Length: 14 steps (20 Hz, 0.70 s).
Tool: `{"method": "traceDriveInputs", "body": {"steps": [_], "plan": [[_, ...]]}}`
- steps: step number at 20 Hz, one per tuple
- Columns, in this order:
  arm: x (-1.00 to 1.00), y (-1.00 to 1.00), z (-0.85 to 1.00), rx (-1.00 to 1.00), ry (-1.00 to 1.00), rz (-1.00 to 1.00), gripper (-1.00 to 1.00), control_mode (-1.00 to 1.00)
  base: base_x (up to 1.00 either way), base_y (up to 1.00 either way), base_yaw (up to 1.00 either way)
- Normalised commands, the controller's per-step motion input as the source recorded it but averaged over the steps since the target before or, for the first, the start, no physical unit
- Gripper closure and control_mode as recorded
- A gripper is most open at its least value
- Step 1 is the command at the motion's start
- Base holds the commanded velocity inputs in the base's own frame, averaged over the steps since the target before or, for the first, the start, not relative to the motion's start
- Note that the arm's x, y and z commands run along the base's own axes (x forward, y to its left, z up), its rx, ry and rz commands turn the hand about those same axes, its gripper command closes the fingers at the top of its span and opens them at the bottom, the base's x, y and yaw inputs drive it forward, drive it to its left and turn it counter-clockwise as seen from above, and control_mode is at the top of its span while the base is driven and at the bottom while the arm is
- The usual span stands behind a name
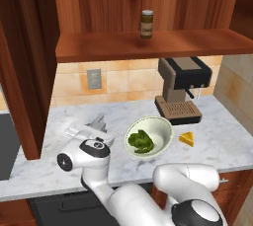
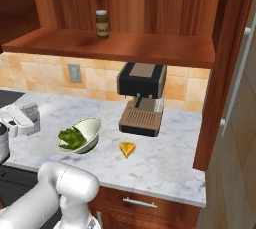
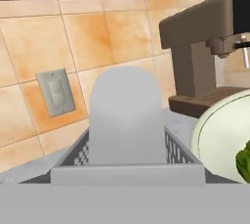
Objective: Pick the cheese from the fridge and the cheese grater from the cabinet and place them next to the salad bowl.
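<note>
Grater (image 1: pixel 98 123) sits at the left-middle of the left base view, on the marble counter (image 1: pixel 217 136) just left of the salad bowl (image 1: pixel 159 132). The gripper (image 1: pixel 94 127) is right on it, and the hand view has the grater's grey handle (image 3: pixel 128 115) and perforated body filling the lower middle. Looks like the jaws are spread around it, but the fingertips are hidden, so honestly can't tell if it's actually clamped or just sitting open around it.

Moving right, the bowl is tipped a bit with dark green leaves (image 1: pixel 140 141) inside. Just right of that is the cheese (image 1: pixel 187 138), a little yellow-orange wedge on the counter, near the bowl but not touching. Behind them, right of centre, stands a coffee machine (image 1: pixel 182 88) against the tiled wall.

Up top, the reddish-brown cabinet (image 1: pixel 148 45) shelf has one dark labelled jar (image 1: pixel 147 23) on it. A wall outlet (image 1: pixel 94 78) sits on the tiles at left.
</note>
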Motion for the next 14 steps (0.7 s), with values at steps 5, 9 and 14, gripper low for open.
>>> {"method": "traceDriveInputs", "body": {"steps": [5, 9, 14], "plan": [[0.17, 0.00, -0.28, -0.02, 0.09, -0.03, 1.00, -1.00, 0.00, 0.00, 0.00], [0.21, 0.00, -0.39, -0.01, 0.05, -0.05, 1.00, -1.00, 0.00, 0.00, 0.00], [0.18, 0.00, -0.42, -0.01, 0.00, -0.05, 1.00, -1.00, 0.00, 0.00, 0.00]]}}
